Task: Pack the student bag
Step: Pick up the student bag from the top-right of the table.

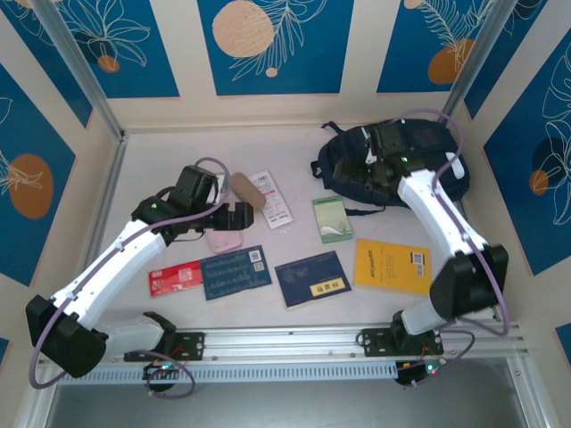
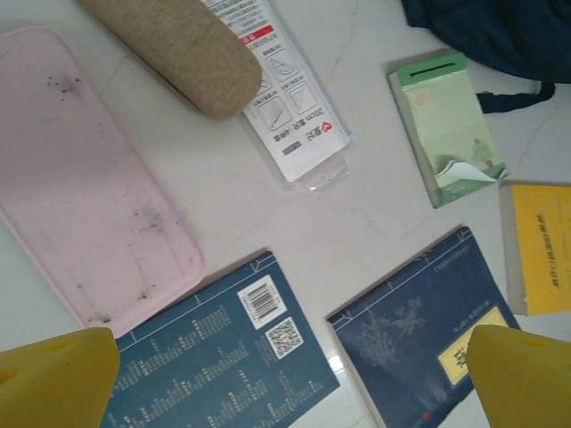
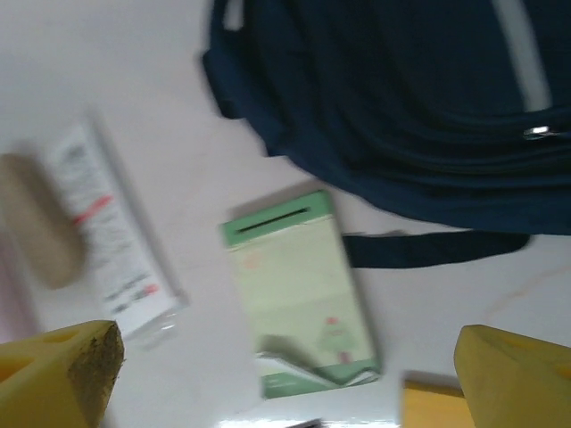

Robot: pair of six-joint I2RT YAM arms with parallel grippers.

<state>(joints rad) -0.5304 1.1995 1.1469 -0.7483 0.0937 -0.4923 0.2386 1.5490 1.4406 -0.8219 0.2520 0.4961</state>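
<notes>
Yellow fingertips point(image 2: 53, 379) of the left gripper point(image 1: 236, 217) stand wide apart with nothing between them. They hover well left of the green notepad point(image 1: 332, 219), by a pink case point(image 2: 80, 178). The right gripper point(image 1: 382, 169) is likewise spread and empty, beyond the notepad and over the student bag point(image 1: 401, 156). The bag lies just behind and right of the notepad, with a dark strap point(image 3: 437, 248) reaching toward it. A tan pouch point(image 2: 178, 49) and a white packet point(image 2: 290, 107) lie left of the notepad. A navy book point(image 2: 419, 339) lies just in front of it, a blue book point(image 2: 223, 357) front-left and a yellow book point(image 1: 393, 265) front-right.
</notes>
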